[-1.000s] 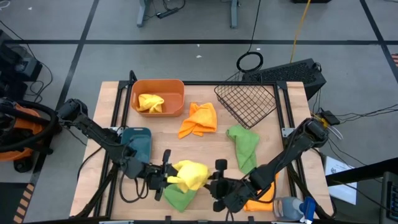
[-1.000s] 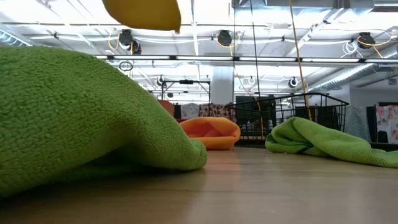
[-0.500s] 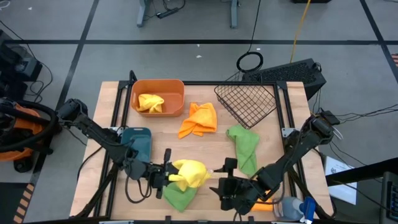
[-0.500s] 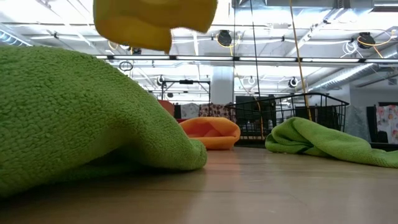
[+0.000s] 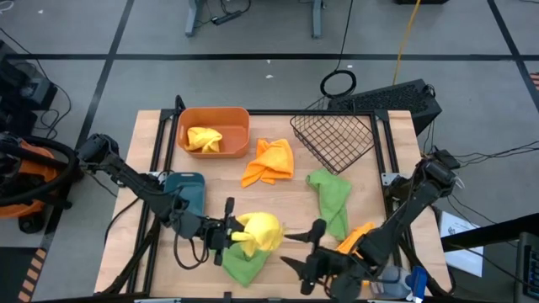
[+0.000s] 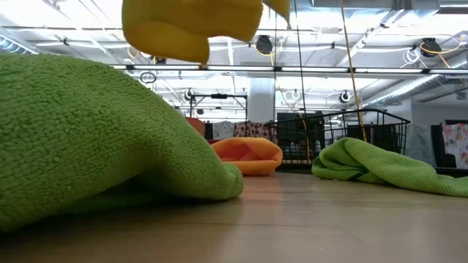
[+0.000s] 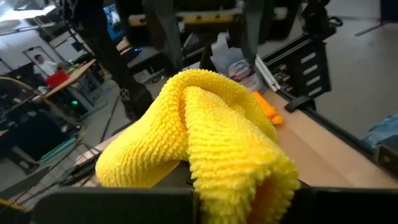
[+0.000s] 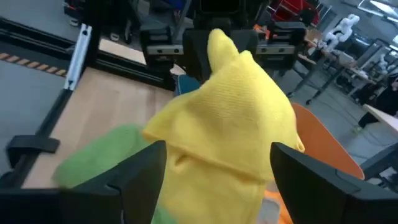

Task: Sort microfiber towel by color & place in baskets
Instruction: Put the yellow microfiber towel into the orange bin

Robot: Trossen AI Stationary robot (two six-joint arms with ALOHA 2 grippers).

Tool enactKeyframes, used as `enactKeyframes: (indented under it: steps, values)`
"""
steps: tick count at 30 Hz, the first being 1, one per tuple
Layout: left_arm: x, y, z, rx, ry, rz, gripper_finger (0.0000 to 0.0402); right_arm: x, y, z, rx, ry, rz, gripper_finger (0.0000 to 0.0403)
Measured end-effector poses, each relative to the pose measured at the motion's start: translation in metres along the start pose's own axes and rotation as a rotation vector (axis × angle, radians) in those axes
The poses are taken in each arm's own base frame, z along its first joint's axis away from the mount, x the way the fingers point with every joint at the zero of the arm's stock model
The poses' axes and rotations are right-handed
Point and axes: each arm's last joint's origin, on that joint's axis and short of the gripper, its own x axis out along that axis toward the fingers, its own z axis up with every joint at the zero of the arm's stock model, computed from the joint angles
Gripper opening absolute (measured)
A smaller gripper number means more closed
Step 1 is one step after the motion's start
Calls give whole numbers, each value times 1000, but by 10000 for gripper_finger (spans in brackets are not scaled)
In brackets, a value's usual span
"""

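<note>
A yellow towel point(image 5: 259, 231) hangs bunched above a green towel point(image 5: 244, 266) near the table's front edge. My left gripper point(image 5: 229, 234) is shut on its left end. My right gripper point(image 5: 286, 250) stands open just right of the towel, fingers wide apart and clear of it; in the right wrist view the towel point(image 8: 224, 124) shows beyond them. Another yellow towel point(image 5: 204, 139) lies in the orange tub point(image 5: 237, 120). Farther back are the wire basket point(image 5: 335, 137) and the teal tub point(image 5: 187, 192). My left gripper holds the yellow towel by its bunched end point(image 7: 217, 180), several layers folded over the fingers, which the cloth hides. The fingers come in about level from the table's left. The towel point(image 6: 190, 25) is lifted clear of the green towel and sags slack.
An orange towel point(image 5: 269, 160) lies mid-table, a second green towel point(image 5: 330, 198) to its right, and another orange towel point(image 5: 358, 240) under my right arm. A blue-capped spray bottle point(image 5: 396, 282) lies at the near right corner.
My right gripper has opened, let go of the yellow towel, and risen while turning. The towel's freed right end has dropped and bunched against my left gripper, which has kept still.
</note>
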Motion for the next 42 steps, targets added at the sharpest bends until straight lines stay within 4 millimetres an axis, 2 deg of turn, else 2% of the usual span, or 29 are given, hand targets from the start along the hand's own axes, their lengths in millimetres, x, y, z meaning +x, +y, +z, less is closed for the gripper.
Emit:
enactKeyframes:
  steps: [5,9,16,21,26,28,30,35,42]
  values:
    - [2,3,0,-28,-29,-37,42,29,-5,-4,39,8,-40,278]
    - [2,4,1,-31,-35,-34,42,54,-10,-12,73,51,56,278]
    - [2,5,3,-42,-60,-25,42,76,-27,-14,164,86,150,270]
    - [2,5,4,-67,-67,-23,42,81,-24,-17,146,86,146,207]
    - [2,5,4,-122,-65,-25,48,87,-19,-17,110,40,146,89]
    - [2,5,3,-128,-57,-29,59,89,-17,-18,88,30,144,37]
    - [2,4,2,-144,-45,-36,76,89,-17,-18,66,31,138,14]
    - [1,0,-3,-185,16,-60,141,83,-15,-20,38,47,34,26]
    - [-2,-4,-3,-178,46,-10,237,64,-8,-18,-27,47,-78,7]
